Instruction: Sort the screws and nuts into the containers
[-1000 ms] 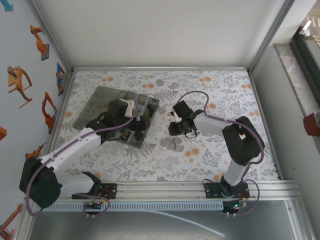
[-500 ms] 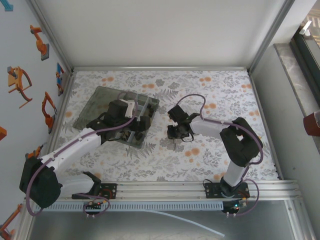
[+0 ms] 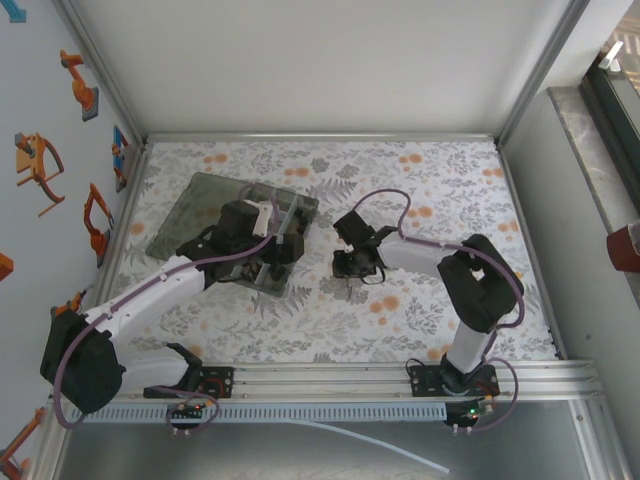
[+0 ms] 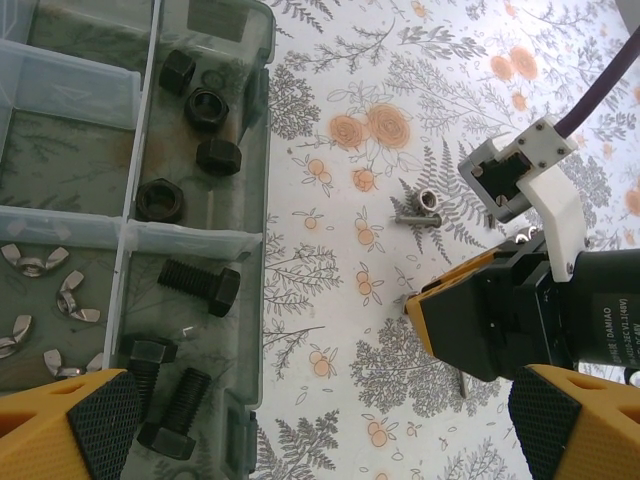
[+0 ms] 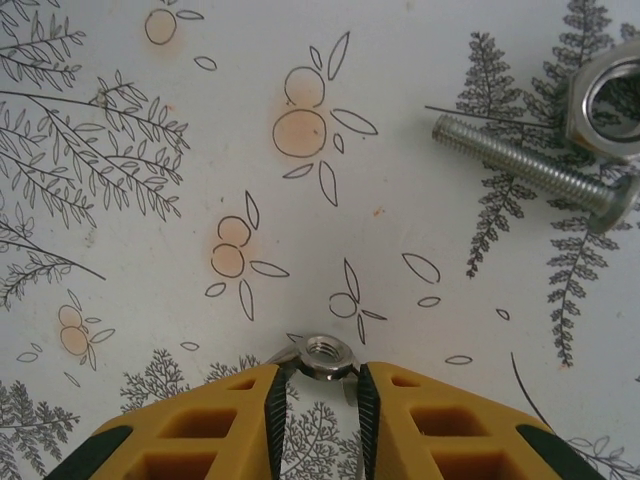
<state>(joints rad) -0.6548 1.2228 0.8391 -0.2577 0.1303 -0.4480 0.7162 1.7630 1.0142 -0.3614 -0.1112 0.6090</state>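
Observation:
My right gripper [image 5: 318,392] is low on the floral cloth, with its part-open fingertips at a small silvery wing nut [image 5: 326,357]. A silvery screw [image 5: 528,168] and a silvery hex nut [image 5: 606,98] lie ahead of it to the right. My left gripper [image 4: 320,430] hangs wide open and empty over the right edge of the smoky-grey organizer box [image 4: 262,190]. Its containers hold black nuts [image 4: 205,105], black screws [image 4: 198,288] and silvery wing nuts [image 4: 62,298]. From above, the right gripper [image 3: 346,264] sits just right of the box [image 3: 283,283].
The box's flat lid [image 3: 195,205] lies open toward the back left. The right arm's wrist and purple cable [image 4: 560,230] are close to the left gripper's right finger. Metal rails frame the cloth, and the arm bases stand at its near edge.
The right gripper shifted a little left toward the box and settled down on the cloth. The left arm barely moved.

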